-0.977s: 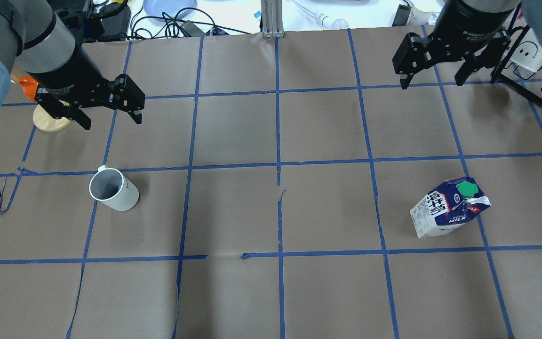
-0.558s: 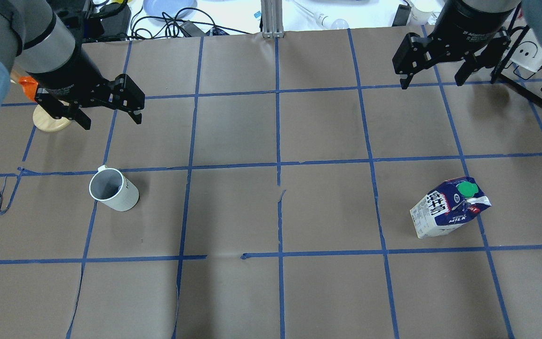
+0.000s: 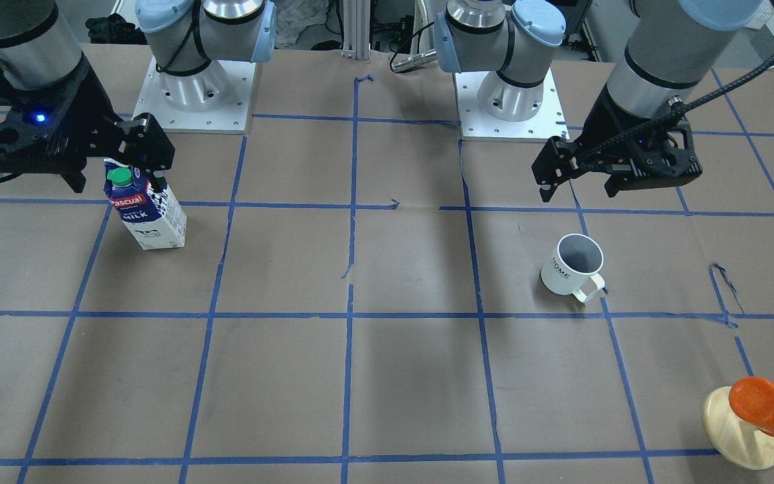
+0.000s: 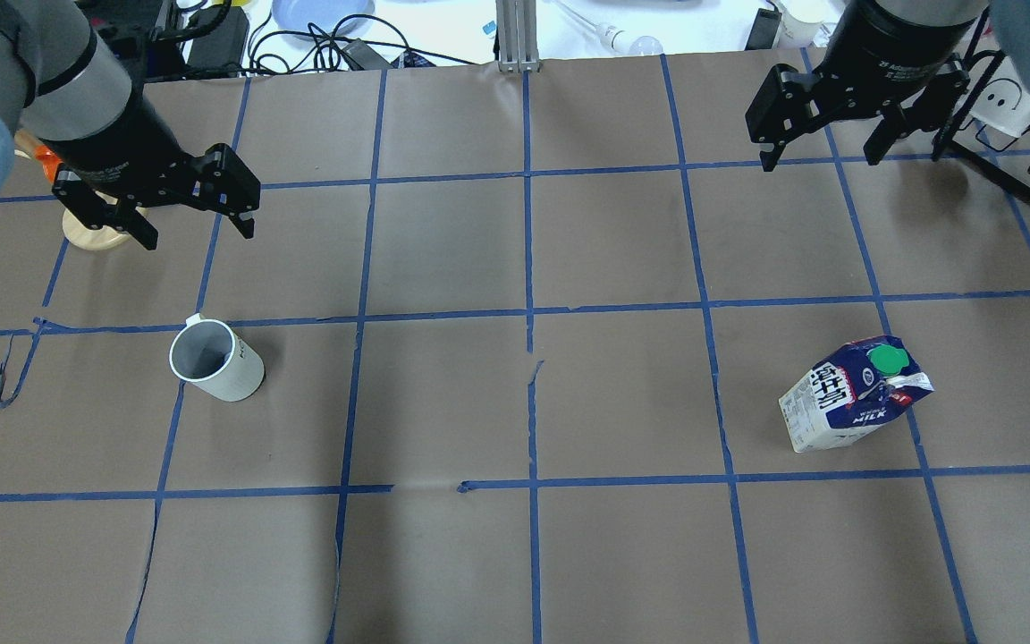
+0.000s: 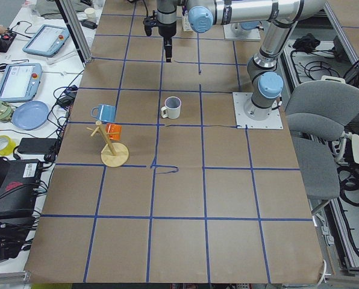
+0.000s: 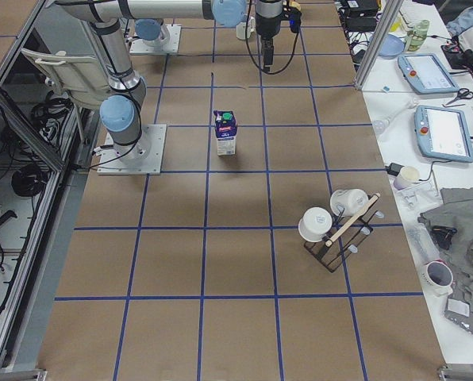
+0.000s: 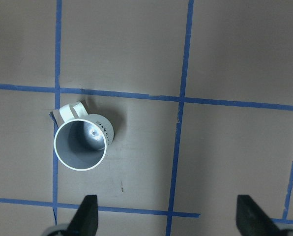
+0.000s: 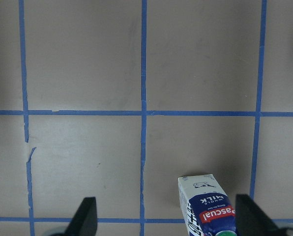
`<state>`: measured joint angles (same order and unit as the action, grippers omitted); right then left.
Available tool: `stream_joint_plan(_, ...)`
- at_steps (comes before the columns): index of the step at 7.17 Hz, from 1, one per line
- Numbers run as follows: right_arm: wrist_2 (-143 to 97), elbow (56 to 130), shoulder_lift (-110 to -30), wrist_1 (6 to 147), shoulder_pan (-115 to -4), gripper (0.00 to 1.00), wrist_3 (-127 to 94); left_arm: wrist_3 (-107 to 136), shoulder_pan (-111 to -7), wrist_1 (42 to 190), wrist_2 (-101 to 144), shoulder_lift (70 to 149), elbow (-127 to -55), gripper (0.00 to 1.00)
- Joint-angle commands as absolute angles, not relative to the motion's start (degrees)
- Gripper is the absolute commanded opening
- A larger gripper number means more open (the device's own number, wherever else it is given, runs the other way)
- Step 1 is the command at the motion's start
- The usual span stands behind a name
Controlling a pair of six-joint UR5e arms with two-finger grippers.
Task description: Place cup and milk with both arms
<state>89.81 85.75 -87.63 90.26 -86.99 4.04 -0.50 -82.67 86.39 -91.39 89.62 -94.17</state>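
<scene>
The worktop [image 4: 622,555] is covered in brown paper ruled into squares with blue tape. You find the left arm [image 4: 59,80] reaching over the left half of the worktop and the right arm [image 4: 908,27] over the right half.

The left gripper [image 4: 198,234] hangs above the worktop with its jaws spread wide and holds nothing. The right gripper [image 4: 819,159] hangs high above the worktop, its jaws likewise spread wide and holding nothing.

A round wooden stand [image 3: 743,430] carrying an orange piece sits by the left edge, toward the far side.

The milk [image 4: 850,398] stands upright in the right half of the worktop, about midway between the robot's edge and the far edge, well apart from the right gripper.

The cup [image 4: 211,362] stands upright in the left half, mouth up, handle turned toward the far left corner. It sits lower than the left gripper, which does not touch it.
</scene>
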Motion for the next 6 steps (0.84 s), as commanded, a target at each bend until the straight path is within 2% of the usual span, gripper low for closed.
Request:
stream_joint_plan(1,89.8,85.8,-87.6,90.2,-86.9,1.0,4.0,-3.0,-77.8,84.7,-92.5,91.3,-94.5,1.0)
stream_joint_plan(3,89.8,85.7,-87.6,90.2,-86.9,1.0,4.0,-12.5,-71.8,82.9,-92.3,92.9,-95.5,1.0)
stream_joint_plan(6,89.6,85.6,-87.6,90.1,-86.9,1.0,4.0,-13.0,-67.4,81.0,-91.9,94.7,-102.4,1.0)
